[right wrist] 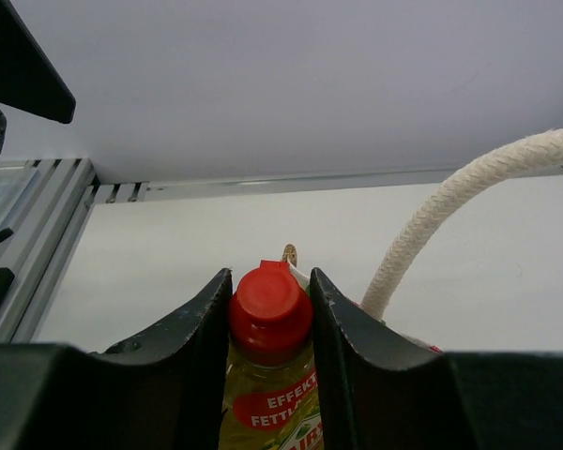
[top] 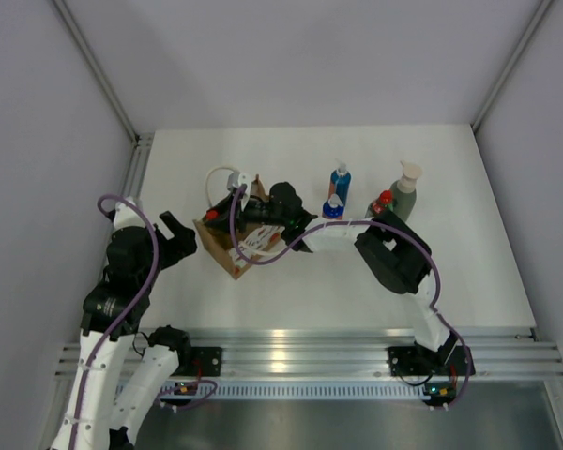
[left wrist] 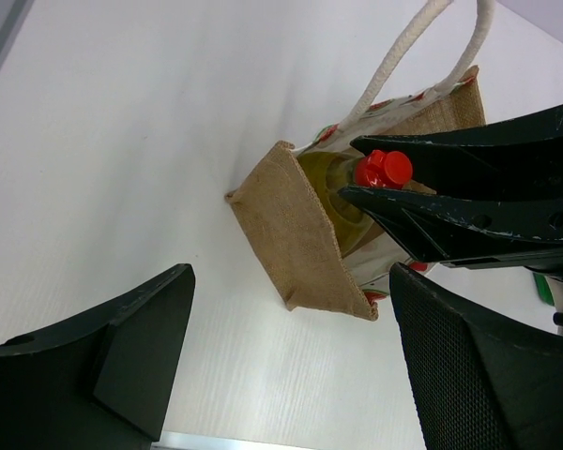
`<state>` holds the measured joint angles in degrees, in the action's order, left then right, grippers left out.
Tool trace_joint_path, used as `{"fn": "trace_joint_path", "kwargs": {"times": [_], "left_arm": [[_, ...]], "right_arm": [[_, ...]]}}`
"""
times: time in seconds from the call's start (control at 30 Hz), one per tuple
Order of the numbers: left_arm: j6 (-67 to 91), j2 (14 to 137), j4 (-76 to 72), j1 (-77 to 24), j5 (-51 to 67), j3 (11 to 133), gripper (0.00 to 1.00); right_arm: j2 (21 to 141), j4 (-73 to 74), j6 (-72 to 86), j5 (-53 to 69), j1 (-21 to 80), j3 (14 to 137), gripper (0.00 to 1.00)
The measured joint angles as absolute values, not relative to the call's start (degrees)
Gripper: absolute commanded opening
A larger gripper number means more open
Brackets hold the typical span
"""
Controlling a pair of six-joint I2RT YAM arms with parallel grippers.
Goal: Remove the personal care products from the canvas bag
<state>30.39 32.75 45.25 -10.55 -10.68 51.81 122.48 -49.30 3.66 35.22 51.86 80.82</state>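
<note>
The canvas bag stands left of centre; in the left wrist view its tan end panel faces me. My right gripper reaches into the bag's mouth and is shut on the neck of the yellow-green bottle, just under its red cap. The cap shows between the right fingers in the left wrist view. My left gripper is open and empty, just left of the bag. On the table to the right stand the blue bottle, a blue-capped bottle, the red-capped dark green bottle and the grey-green pump bottle.
A white rope handle arches right of the right fingers; another loops above the bag. The four standing bottles are close to the right forearm. Grey walls enclose the white table; an aluminium rail runs along its near edge.
</note>
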Motion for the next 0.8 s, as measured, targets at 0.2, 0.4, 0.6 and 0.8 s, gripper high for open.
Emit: {"fn": "trace_joint_path", "kwargs": {"times": [0.2, 0.4, 0.6, 0.8], "left_arm": [[30.8, 32.4, 45.3, -10.5, -11.9, 51.8, 0.89], [31.3, 31.3, 45.4, -10.5, -13.0, 51.7, 0.89], [31.4, 31.2, 45.5, -10.5, -13.2, 51.7, 0.89], [31.5, 30.9, 45.6, -10.5, -13.4, 51.7, 0.89]], "right_arm": [[122.5, -49.1, 4.3, 34.9, 51.9, 81.1, 0.0], [121.9, -47.8, 3.9, 33.4, 51.9, 81.1, 0.0], [118.6, -43.2, 2.3, 30.9, 51.9, 81.1, 0.0], [113.0, -39.5, -0.1, 28.7, 51.9, 81.1, 0.0]]}}
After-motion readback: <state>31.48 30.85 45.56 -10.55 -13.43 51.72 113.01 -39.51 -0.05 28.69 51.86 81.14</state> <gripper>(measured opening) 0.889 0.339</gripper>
